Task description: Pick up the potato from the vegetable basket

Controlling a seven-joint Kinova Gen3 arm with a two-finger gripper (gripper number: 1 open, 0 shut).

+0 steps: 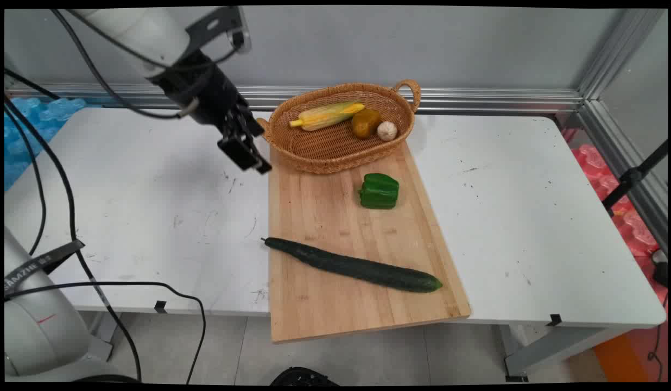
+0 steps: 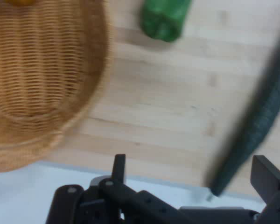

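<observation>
My black gripper (image 1: 247, 156) hangs open and empty above the table, just off the left edge of the wooden cutting board (image 1: 335, 228) and next to the left end of the wicker basket (image 1: 314, 149). In the hand view the gripper (image 2: 191, 164) has nothing between its fingers; the basket (image 2: 42, 84) fills the left, a green bell pepper (image 2: 164, 18) lies at the top, and a long dark cucumber (image 2: 259, 121) runs down the right. On the board, the pepper (image 1: 379, 190) lies below the basket and the cucumber (image 1: 357, 266) lies across the near part.
The basket holds a corn cob (image 1: 327, 115), a brownish-yellow vegetable (image 1: 366, 123) and a white garlic bulb (image 1: 387, 130). The board's near end overhangs the white table (image 1: 151, 217) front edge. Black cables (image 1: 69, 217) hang at the left.
</observation>
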